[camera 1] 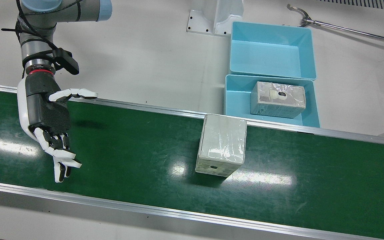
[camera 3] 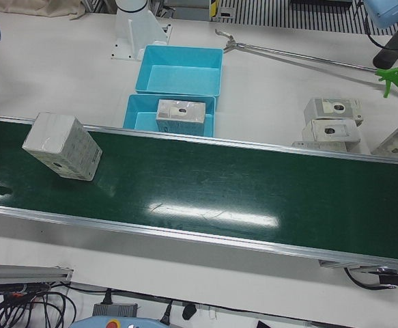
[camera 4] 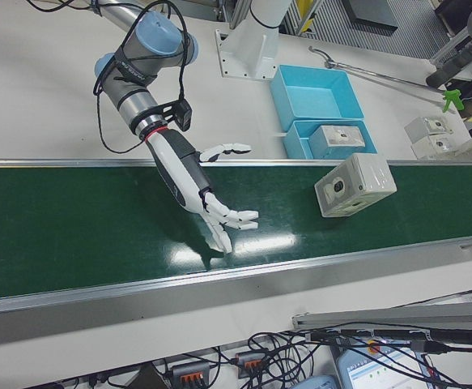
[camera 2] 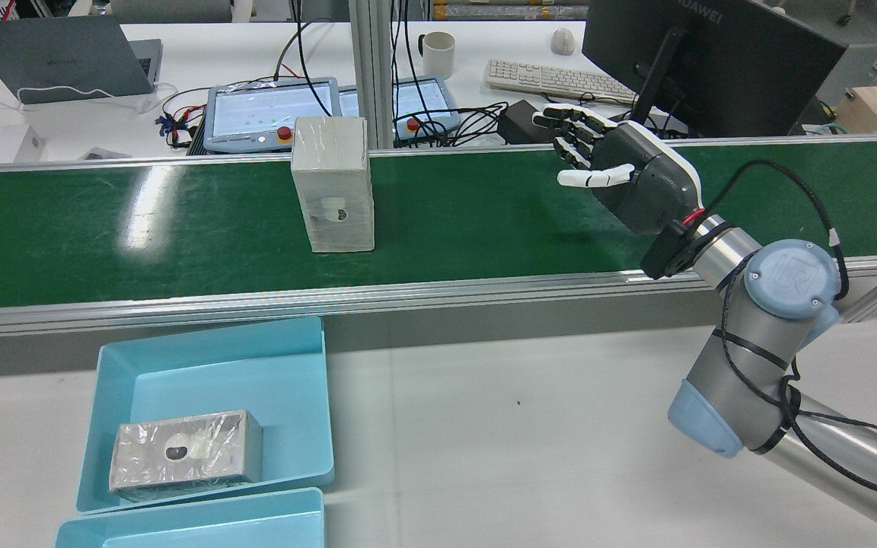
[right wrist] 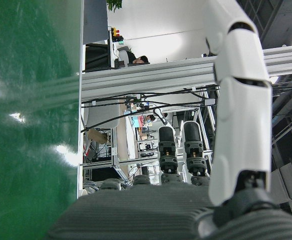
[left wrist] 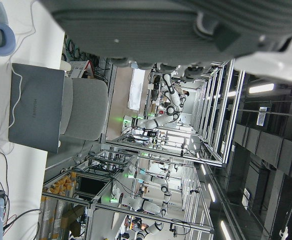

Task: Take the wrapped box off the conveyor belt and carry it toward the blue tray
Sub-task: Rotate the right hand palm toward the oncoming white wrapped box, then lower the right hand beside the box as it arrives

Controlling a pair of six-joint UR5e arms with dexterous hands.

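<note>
Green conveyor belt runs across the station, and the wrapped box stands on it on end, its film-covered top catching the light and a small dark hole showing low on one face. It sits toward the belt edge nearest the blue tray, close to that tray but not in it.

That tray already holds a second wrapped box, lying flat. Another blue tray, with nothing in it, sits just behind (the two touch or nearly touch along their rims).

Over the belt, well apart from the standing box, the right hand hangs with its palm turned toward the box, fingers spread and thumb held out; it holds nothing. From the rear camera the same hand shows its fingers pointing across the belt.

Only the underside of the left hand shows in its own camera, but it is spread open.
</note>
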